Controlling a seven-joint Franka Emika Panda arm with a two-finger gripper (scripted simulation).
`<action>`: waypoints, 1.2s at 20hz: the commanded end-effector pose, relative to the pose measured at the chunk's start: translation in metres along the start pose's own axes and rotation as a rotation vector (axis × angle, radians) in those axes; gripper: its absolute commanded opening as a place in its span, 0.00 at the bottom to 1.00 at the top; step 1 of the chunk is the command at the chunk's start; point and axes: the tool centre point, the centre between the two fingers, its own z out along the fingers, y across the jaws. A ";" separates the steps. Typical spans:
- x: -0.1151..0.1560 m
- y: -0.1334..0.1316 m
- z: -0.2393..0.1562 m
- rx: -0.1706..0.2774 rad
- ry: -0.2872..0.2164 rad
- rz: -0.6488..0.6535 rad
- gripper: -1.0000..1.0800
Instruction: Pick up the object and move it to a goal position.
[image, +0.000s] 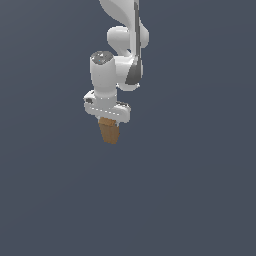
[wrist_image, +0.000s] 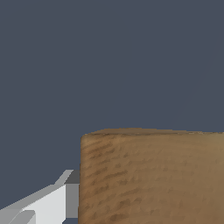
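The object, a brown wood-grain block (image: 109, 133), hangs end-down under the white hand of my gripper (image: 108, 125) in the middle of the exterior view. My fingertips are hidden there by the hand and the block. In the wrist view the block (wrist_image: 153, 175) fills the near corner. One white finger (wrist_image: 48, 203) presses its grey pad against the block's side, and the other finger is out of frame. The gripper is shut on the block. No goal marker shows in either view.
The white arm (image: 125, 45) rises behind the hand toward the top of the exterior view. Everything around it is a plain dark grey-blue background with no other object to be seen.
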 end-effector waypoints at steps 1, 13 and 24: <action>0.011 -0.004 -0.005 -0.002 0.046 0.015 0.00; 0.058 -0.016 -0.022 -0.028 0.256 0.101 0.00; 0.089 -0.021 -0.040 -0.049 0.404 0.162 0.00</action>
